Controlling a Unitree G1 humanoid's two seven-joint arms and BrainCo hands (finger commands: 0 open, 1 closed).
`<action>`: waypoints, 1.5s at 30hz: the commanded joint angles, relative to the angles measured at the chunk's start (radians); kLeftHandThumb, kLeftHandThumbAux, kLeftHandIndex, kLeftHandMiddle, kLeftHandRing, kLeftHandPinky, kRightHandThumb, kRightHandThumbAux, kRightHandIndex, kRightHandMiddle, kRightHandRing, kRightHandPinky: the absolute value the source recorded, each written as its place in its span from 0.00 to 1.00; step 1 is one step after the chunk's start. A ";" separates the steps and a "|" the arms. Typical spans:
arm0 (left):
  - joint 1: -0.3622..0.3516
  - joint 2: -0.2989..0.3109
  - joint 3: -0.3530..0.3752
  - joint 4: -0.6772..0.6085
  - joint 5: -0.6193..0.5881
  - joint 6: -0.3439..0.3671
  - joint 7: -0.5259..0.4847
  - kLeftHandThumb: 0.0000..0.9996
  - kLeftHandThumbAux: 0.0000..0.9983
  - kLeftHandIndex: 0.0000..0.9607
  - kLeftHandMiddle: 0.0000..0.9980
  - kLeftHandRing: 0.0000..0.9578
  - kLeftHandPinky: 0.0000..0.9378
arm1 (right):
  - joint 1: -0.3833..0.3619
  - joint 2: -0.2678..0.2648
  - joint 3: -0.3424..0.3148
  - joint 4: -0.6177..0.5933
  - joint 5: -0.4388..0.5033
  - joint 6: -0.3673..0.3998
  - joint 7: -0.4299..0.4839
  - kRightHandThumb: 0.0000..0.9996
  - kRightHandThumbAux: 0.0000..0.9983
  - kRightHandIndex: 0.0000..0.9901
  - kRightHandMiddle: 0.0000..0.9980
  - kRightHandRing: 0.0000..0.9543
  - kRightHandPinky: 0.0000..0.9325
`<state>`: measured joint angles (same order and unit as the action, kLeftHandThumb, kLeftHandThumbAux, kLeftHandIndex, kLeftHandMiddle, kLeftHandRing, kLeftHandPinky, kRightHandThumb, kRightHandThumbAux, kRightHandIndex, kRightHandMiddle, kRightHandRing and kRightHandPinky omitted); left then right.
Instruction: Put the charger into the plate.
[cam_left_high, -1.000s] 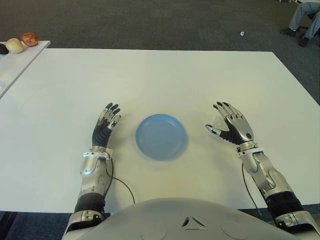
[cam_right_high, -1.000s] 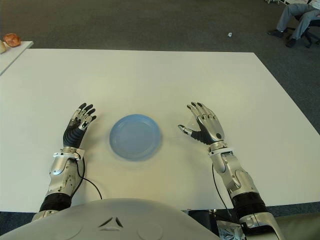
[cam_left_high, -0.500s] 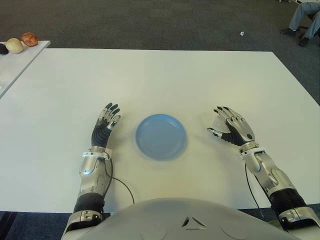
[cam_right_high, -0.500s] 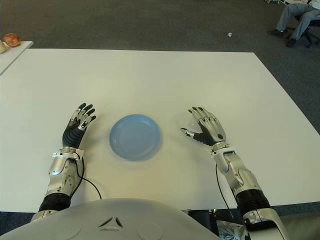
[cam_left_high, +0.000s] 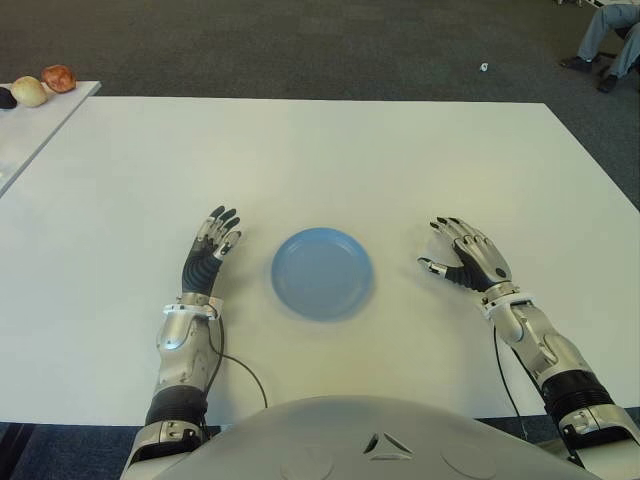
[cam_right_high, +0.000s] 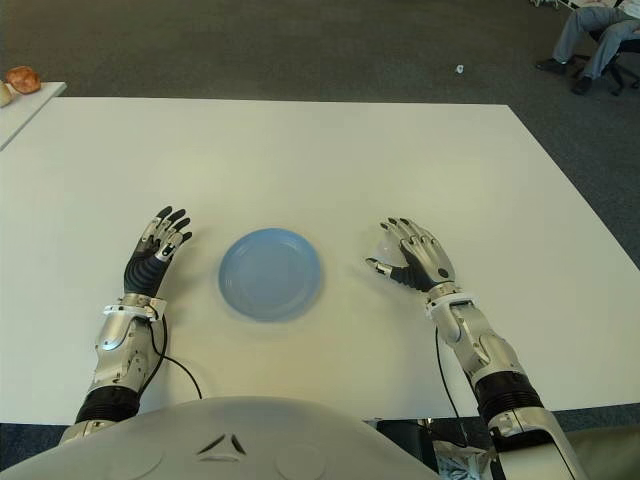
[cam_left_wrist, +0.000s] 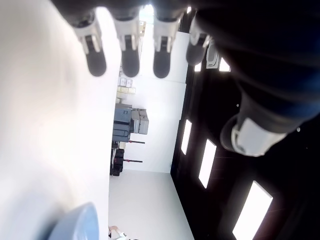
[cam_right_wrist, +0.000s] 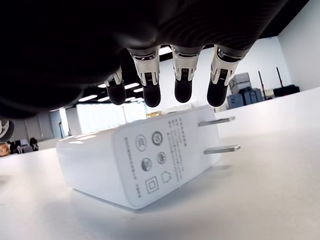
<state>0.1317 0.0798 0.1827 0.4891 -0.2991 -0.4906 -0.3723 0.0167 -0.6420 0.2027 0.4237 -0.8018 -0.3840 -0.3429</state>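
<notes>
The white charger lies on its side on the white table, its two metal prongs sticking out sideways. My right hand is over it, fingers spread just above its top and not gripping; in the eye views the hand hides nearly all of it. A round blue plate holding nothing sits between my hands, a short way left of the right hand. My left hand shows open to the left of the plate, fingers extended.
A second white table at the far left carries a few small round items. A seated person's legs show at the far right on the dark carpet. A black cable runs by my left forearm.
My right hand has dropped lower and drawn slightly back toward me, coming down over the charger. The left hand and the plate have not moved.
</notes>
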 joint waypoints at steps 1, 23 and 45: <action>0.109 -0.015 0.006 0.149 0.000 0.120 -0.003 0.00 0.57 0.09 0.13 0.13 0.16 | -0.031 -0.005 0.022 0.062 0.017 -0.024 0.007 0.21 0.19 0.00 0.00 0.00 0.00; 0.116 0.000 0.010 0.133 -0.011 0.131 -0.016 0.00 0.57 0.09 0.13 0.13 0.17 | -0.068 0.006 0.065 0.171 0.028 -0.027 -0.010 0.24 0.21 0.00 0.00 0.00 0.00; 0.126 0.016 0.006 0.110 -0.015 0.131 -0.029 0.00 0.56 0.09 0.13 0.13 0.16 | -0.049 0.018 0.108 0.194 0.012 0.005 -0.044 0.27 0.24 0.00 0.00 0.00 0.00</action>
<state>0.1399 0.1153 0.1905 0.4920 -0.3254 -0.4691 -0.4046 -0.0585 -0.6469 0.2785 0.5872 -0.7758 -0.4024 -0.3880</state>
